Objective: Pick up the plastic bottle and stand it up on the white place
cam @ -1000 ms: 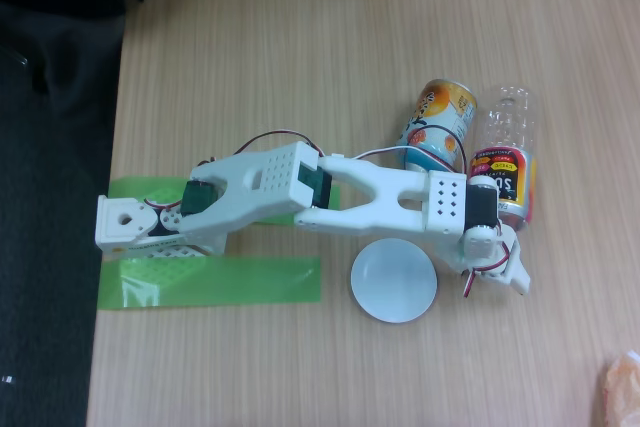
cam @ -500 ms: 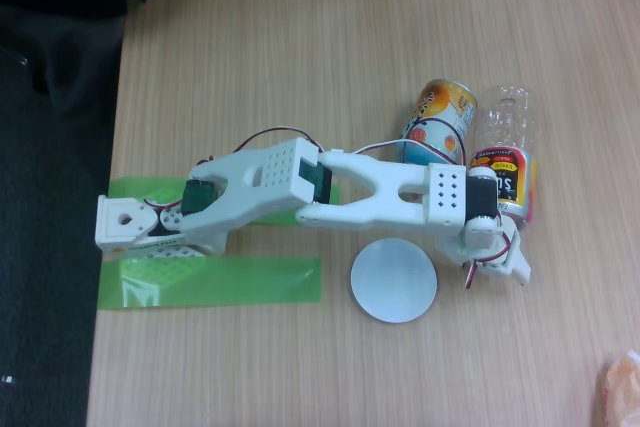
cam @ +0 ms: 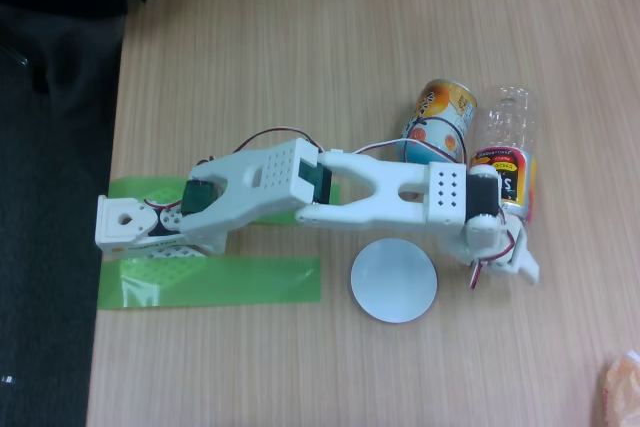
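In the fixed view, your arm's base [cam: 125,224] sat at the left edge of the wooden table [cam: 300,47], over two green tape strips [cam: 210,281]. From there the white arm [cam: 330,192] reached rightward across the table. Just below its forearm lay the white place [cam: 393,281], a round flat plate, bare, with nothing standing on it.

Further right, the orange-and-blue can [cam: 440,119] lay on its side, and touching its right flank lay the plastic bottle [cam: 507,152], also on its side, its clear body pointing toward the top of the picture. Its red, yellow and black label band carried large white characters, too small for you to read reliably; the can's print was likewise unreadable.

Your gripper [cam: 508,259] was at the bottle's lower end, just below the label band and right of the plate. Seen from above, its fingers blurred together, so I cannot tell you whether they were spread.
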Controlling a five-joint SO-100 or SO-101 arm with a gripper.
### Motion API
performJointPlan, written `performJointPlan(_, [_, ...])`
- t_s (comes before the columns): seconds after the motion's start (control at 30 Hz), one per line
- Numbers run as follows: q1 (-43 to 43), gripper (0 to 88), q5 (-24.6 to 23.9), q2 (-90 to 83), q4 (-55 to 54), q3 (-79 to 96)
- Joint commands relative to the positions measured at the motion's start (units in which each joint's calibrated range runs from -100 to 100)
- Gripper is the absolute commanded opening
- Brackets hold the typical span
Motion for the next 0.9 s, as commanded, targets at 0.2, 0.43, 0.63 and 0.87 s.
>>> performJointPlan(0.2, [-1.32,32.9,-0.27,-2.91,0.28,-2.17])
performJointPlan(0.43, [-0.72,32.9,0.10,-2.41,0.28,-2.07])
performJointPlan(0.63, [-0.72,32.9,0.10,-2.32,0.28,-2.07])
performJointPlan(0.87, [-0.72,32.9,0.10,-2.32,0.28,-2.07])
